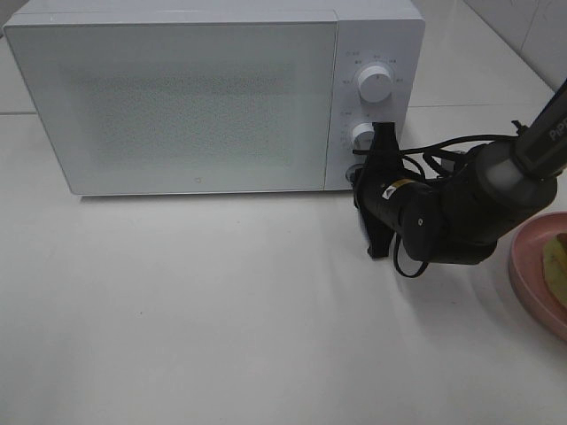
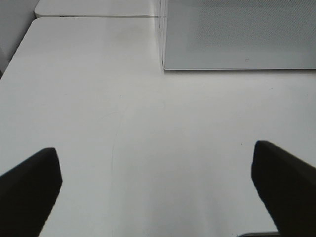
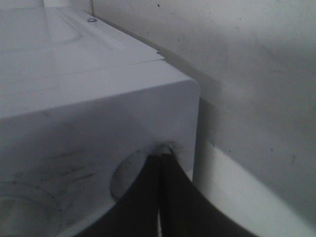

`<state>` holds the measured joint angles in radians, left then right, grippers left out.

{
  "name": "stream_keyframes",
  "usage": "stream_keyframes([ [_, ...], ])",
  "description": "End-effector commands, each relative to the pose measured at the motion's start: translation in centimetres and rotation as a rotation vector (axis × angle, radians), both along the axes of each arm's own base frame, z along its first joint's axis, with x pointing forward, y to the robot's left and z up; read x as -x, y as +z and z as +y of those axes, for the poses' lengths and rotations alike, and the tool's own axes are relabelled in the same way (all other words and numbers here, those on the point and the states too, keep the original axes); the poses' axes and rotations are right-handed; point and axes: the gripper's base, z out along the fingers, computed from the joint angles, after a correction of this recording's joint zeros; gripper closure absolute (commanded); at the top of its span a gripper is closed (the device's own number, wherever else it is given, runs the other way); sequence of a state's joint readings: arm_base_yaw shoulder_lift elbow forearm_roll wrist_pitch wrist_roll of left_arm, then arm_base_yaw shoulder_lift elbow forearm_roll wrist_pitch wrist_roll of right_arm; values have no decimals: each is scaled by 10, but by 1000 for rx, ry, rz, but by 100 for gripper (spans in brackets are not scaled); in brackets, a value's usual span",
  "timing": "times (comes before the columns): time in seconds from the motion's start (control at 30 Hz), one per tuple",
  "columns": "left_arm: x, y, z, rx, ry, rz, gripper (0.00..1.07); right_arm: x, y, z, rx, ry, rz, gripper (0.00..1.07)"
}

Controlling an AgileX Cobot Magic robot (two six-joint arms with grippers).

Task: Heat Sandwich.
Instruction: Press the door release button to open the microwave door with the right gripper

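A: Where is the sandwich (image 1: pixel 556 266)?
B: It lies on the pink plate (image 1: pixel 524 266), at the right edge of the high view, and only a part of it is visible. The plate stands on the table (image 1: pixel 221 310), well apart from the microwave (image 1: pixel 381 27).
A: Is the microwave open?
B: No, its door (image 1: pixel 177 97) is closed. On the panel (image 1: pixel 394 53) are 2 dials: an upper knob (image 1: pixel 375 84) and a lower knob (image 1: pixel 361 135).
A: And the right gripper (image 3: pixel 161 157)?
B: Its fingers are pressed together and hold nothing. The tips are at the panel, just beside the lower knob. Whether they touch it, I cannot tell.
A: The left gripper (image 2: pixel 157 168)?
B: Its jaws stand wide and empty above the table, in front of the microwave's left side.
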<state>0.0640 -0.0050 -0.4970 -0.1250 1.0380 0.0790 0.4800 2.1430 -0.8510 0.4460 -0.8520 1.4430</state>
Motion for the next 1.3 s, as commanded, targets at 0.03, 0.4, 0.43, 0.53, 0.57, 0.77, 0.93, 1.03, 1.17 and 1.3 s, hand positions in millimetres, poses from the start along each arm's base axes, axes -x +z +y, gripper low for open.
stream_keyframes([
  [0.03, 3, 0, -1, 7, -8, -32, 6, -9, 9, 0, -2, -16, -93, 107],
  [0.4, 3, 0, -1, 7, -8, -32, 6, -12, 33, -1, 13, -13, -216, 107],
  [0.43, 3, 0, -1, 7, -8, -32, 6, -13, 36, -1, 9, -16, -229, 106],
  [0.53, 3, 0, -1, 7, -8, -32, 6, -13, 37, -1, 8, -18, -233, 106],
  [0.57, 3, 0, -1, 7, -8, -32, 6, -13, 37, -1, 6, -20, -232, 106],
  [0.77, 3, 0, -1, 7, -8, -32, 6, -15, 41, -3, -7, -57, -282, 107],
  [0.93, 3, 0, -1, 7, -8, -32, 6, -20, 45, -4, -14, -86, -339, 107],
  [1.03, 3, 0, -1, 7, -8, -32, 6, -24, 45, -3, -12, -97, -386, 107],
  [1.17, 3, 0, -1, 7, -8, -32, 6, -30, 43, -1, -16, -110, -411, 107],
  [1.3, 3, 0, -1, 7, -8, -32, 6, -38, 43, 3, -22, -113, -428, 107],
])
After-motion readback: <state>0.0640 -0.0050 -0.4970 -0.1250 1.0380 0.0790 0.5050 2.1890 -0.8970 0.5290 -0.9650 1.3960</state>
